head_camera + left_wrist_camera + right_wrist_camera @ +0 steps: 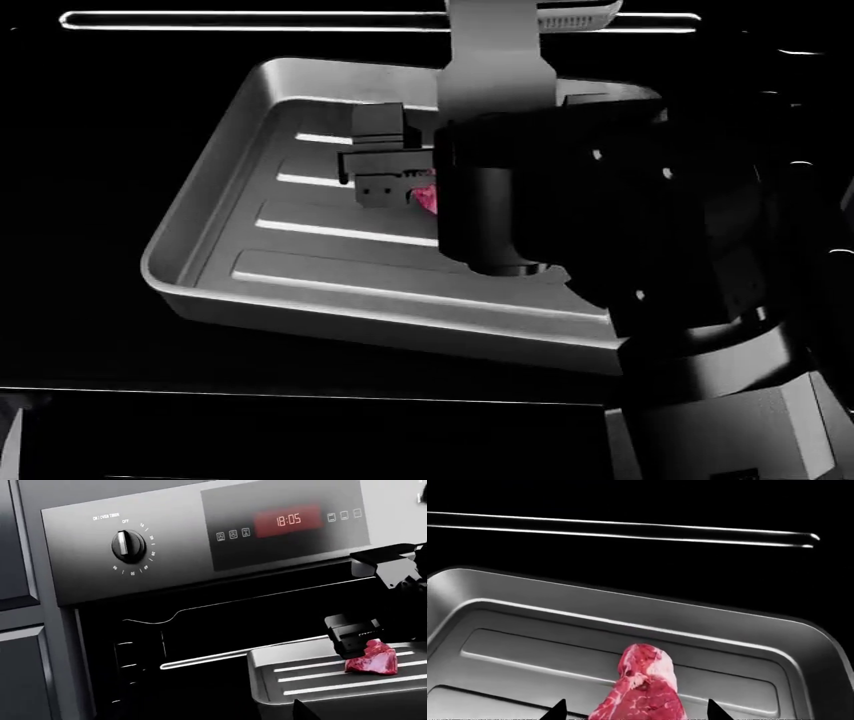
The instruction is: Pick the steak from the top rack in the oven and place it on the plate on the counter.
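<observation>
From my head camera, going left to right, the ridged grey tray (214,260) sat pulled out of the dark oven (107,120), its near corner at about eight o'clock and its far rim toward twelve; a bright wire rail (267,19) ran across the top of the view behind it; my right jaws (400,175) reached down over the tray's ridges just right of its middle, and a sliver of the steak (426,200) showed red-pink at their three o'clock side, the rest hidden under my own forearm, which filled the view from centre to four o'clock.

From my right wrist, the steak (644,690) stood between my two dark fingertips (555,711), one to each side of it with a visible gap on both; so my right jaws were spread wider than the meat and not yet pressing it; the paler fatty end pointed toward the tray's far wall (627,605), and beyond that the rail (627,530) crossed the black cavity.

From my left wrist, the oven's control panel showed a round knob (128,546) at ten o'clock and a red clock display (288,520) at one o'clock; below, the open cavity (200,630); at four o'clock the tray (267,680) with the steak (372,660) resting on it, my right jaws (357,637) touching its top. My left jaws were out of sight but for one dark fingertip at the bottom edge.
</observation>
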`<state>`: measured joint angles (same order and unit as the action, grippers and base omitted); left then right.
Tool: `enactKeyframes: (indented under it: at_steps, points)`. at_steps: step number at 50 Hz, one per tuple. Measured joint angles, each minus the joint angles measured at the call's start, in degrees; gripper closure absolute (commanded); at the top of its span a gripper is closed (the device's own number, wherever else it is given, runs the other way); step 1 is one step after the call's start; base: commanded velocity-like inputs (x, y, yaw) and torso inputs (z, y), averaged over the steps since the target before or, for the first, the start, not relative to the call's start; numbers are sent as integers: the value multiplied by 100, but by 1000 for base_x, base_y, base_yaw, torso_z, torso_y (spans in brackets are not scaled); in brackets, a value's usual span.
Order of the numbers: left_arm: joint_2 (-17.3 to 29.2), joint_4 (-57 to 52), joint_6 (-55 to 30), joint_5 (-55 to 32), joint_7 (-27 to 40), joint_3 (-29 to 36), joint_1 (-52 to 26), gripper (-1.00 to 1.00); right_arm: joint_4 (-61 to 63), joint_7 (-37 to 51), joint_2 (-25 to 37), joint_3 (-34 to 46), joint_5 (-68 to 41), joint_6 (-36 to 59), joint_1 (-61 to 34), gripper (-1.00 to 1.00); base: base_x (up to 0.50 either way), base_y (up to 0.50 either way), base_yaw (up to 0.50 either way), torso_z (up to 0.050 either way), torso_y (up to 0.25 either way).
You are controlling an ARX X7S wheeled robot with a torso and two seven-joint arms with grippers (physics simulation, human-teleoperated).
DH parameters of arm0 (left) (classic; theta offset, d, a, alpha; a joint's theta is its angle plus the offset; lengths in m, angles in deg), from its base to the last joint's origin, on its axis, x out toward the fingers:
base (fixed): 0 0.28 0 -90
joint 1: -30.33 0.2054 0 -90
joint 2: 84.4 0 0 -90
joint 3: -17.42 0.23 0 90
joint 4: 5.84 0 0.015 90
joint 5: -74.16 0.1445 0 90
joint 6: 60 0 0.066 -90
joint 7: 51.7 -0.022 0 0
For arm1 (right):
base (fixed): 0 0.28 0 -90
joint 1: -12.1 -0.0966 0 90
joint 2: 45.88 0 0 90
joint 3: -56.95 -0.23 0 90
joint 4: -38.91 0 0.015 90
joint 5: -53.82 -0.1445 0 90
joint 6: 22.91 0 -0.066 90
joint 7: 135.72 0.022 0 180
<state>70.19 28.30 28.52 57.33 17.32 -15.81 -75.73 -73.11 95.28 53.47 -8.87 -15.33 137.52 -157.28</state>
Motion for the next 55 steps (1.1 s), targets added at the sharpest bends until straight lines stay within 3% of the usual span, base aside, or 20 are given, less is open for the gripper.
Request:
enactKeyframes:
  at_steps: [44, 45, 55]
  points:
    - [48, 74, 282, 95, -4, -27, 98, -100, -331, -38, -5, 30, -266, -225, 29, -100, 0, 0, 0, 0, -1]
    - [48, 76, 286, 96, -3, -28, 100, -100, -337, -39, -4, 25, -276, -233, 35, 100, 0, 0, 0, 0, 0]
    - [53, 85, 317, 105, 0, -40, 116, -100, -376, -21, 22, -9, -316, -302, 29, 100, 0, 0, 0, 0, -1]
